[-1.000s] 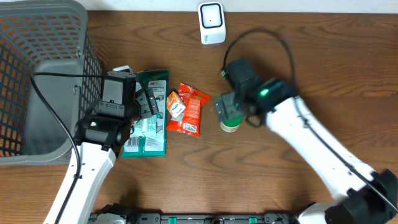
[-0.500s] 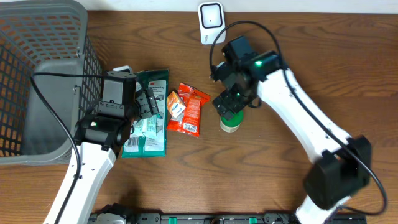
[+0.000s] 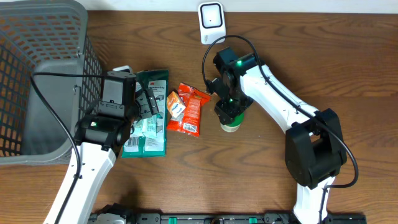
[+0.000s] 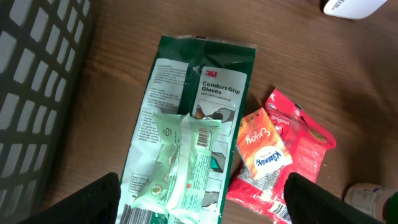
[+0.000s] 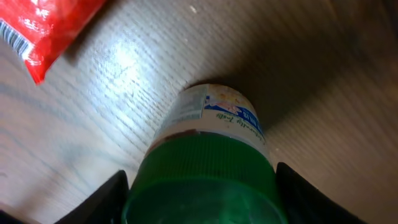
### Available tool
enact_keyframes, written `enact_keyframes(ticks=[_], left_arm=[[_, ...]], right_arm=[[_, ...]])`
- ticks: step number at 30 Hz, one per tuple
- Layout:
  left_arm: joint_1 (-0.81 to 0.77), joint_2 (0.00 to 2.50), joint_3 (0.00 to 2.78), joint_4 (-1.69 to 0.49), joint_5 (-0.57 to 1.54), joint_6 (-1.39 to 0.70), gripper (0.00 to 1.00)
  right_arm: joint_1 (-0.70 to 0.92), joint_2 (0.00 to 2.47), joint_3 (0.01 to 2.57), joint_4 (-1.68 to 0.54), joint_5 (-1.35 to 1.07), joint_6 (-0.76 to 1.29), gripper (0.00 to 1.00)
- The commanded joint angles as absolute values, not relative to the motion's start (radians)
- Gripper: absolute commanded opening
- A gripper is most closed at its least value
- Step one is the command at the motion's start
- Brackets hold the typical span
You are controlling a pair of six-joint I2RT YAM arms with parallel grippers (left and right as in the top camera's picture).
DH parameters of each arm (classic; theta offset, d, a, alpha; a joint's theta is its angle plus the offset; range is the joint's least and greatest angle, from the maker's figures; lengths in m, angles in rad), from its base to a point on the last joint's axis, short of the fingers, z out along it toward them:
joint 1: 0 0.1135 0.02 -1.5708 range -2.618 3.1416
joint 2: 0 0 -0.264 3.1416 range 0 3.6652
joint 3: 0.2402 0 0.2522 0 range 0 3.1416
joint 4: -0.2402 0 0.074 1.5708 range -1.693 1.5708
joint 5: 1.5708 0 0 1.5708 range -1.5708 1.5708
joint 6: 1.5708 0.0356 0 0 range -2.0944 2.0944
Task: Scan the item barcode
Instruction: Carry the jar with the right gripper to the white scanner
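Right tool astride green-capped white bottle with blue-lettered label, grip impossible to tell.

Overhead straight down on table, left wrist above packets, right wrist close over bottle, red packet in all 3

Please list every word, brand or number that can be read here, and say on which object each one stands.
"3M": on the green glove package.
"Comfort Grip Gloves": on the same package.
"Original": on the red packet, small, probably so.
Script word and blue logo on the orange packet: "Enjoy" and "Kleenex".
Barcode digits on the pale green packet: too small.
Blue label text on the bottle: blurred.
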State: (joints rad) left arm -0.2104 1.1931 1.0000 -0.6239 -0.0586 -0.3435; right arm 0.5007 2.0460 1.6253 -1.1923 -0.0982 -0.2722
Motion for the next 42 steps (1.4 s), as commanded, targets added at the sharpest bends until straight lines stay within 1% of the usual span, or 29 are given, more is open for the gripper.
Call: enact_keyframes(ticks=[1, 3, 7, 8, 9, 10, 11, 12, 15, 19, 20, 21, 22, 25, 31, 35, 42], left_arm=[[-0.207, 1.190, 1.019, -0.624, -0.061, -0.345, 0.84], [-0.207, 1.190, 1.019, -0.624, -0.061, -0.345, 0.84], [-0.207, 1.190, 1.019, -0.624, -0.061, -0.345, 0.84], [-0.207, 1.190, 1.019, -0.624, -0.061, -0.345, 0.84], [-0.207, 1.190, 1.019, -0.624, -0.061, -0.345, 0.84], [-0.207, 1.190, 1.019, -0.624, -0.061, -0.345, 0.84], [-0.207, 1.190, 1.019, -0.624, -0.061, -0.345, 0.84], [-0.207, 1.190, 1.019, -0.624, -0.061, -0.345, 0.84], [-0.207, 1.190, 1.019, -0.624, -0.061, -0.345, 0.84], [-0.207, 1.190, 1.019, -0.624, -0.061, -0.345, 0.84], [-0.207, 1.190, 1.019, -0.624, -0.061, -0.345, 0.84], [-0.207, 1.190, 1.019, -0.624, -0.061, -0.345, 0.84], [-0.207, 1.190, 1.019, -0.624, -0.061, -0.345, 0.84], [-0.207, 1.190, 1.019, -0.624, -0.061, -0.345, 0.84], [-0.207, 1.190, 1.019, -0.624, -0.060, -0.345, 0.84], [-0.207, 1.190, 1.019, -0.624, -0.061, -0.345, 0.84], [-0.207, 1.190, 1.019, -0.624, -0.061, -0.345, 0.84]], right_arm=[[0.505, 2.052, 1.623, -1.172, -0.095, -0.176, 0.47], [0.505, 2.052, 1.623, -1.158, -0.095, -0.083, 0.44], [0.503, 2.052, 1.623, -1.131, -0.095, 0.179, 0.45], [0.501, 2.052, 1.623, -1.125, -0.095, 0.255, 0.46], [0.498, 2.051, 1.624, -1.125, -0.095, 0.286, 0.48], [0.494, 2.051, 1.625, -1.126, -0.095, 0.336, 0.52], [0.491, 2.051, 1.625, -1.127, -0.097, 0.347, 0.55], [0.488, 2.051, 1.627, -1.132, -0.104, 0.343, 0.61], [0.479, 2.051, 1.658, -1.167, -0.102, 0.230, 0.70], [0.462, 2.051, 1.763, -1.243, -0.102, 0.192, 0.72], [0.458, 2.051, 1.787, -1.261, -0.103, 0.193, 0.75], [0.455, 2.051, 1.811, -1.284, -0.102, 0.192, 0.99], [0.455, 2.051, 1.815, -1.294, -0.103, 0.179, 0.99], [0.460, 2.052, 1.793, -1.322, -0.103, 0.049, 0.98], [0.498, 2.052, 1.650, -1.211, -0.103, 0.020, 0.91], [0.521, 2.052, 1.624, -1.186, -0.086, -0.024, 0.82], [0.531, 2.053, 1.621, -1.177, -0.020, -0.024, 0.81]])
